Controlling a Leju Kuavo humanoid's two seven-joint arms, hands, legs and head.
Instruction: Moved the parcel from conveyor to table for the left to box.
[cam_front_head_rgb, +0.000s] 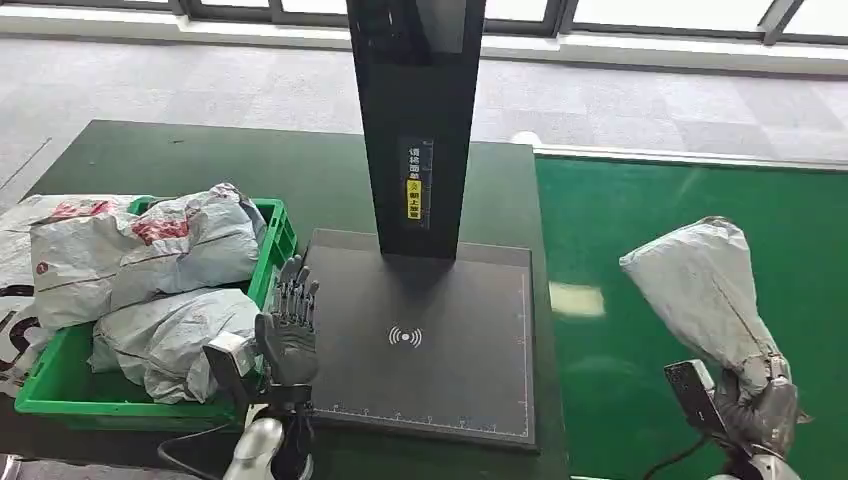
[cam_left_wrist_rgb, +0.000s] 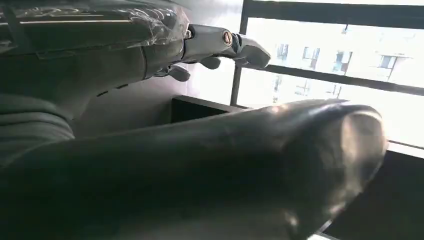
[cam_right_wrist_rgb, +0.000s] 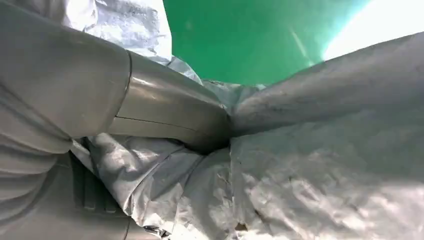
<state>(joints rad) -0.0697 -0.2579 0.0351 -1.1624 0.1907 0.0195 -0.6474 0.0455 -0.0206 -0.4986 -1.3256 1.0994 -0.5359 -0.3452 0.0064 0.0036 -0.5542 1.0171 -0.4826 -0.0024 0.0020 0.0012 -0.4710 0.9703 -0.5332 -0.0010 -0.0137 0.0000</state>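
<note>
Gripping the parcel (cam_front_head_rgb: 705, 290) (upright over the conveyor (cam_front_head_rgb: 620, 400)), right hand (cam_front_head_rgb: 762, 405) fingers (cam_right_wrist_rgb: 165, 115) underneath.

A parcel-sorting station: a green conveyor belt (cam_front_head_rgb: 640, 260) on the right, a black scanning pad with a tall black post (cam_front_head_rgb: 425, 340) in the middle, and a green plastic crate (cam_front_head_rgb: 60, 385) heaped with grey mailer bags (cam_front_head_rgb: 170, 250) on the left.
</note>
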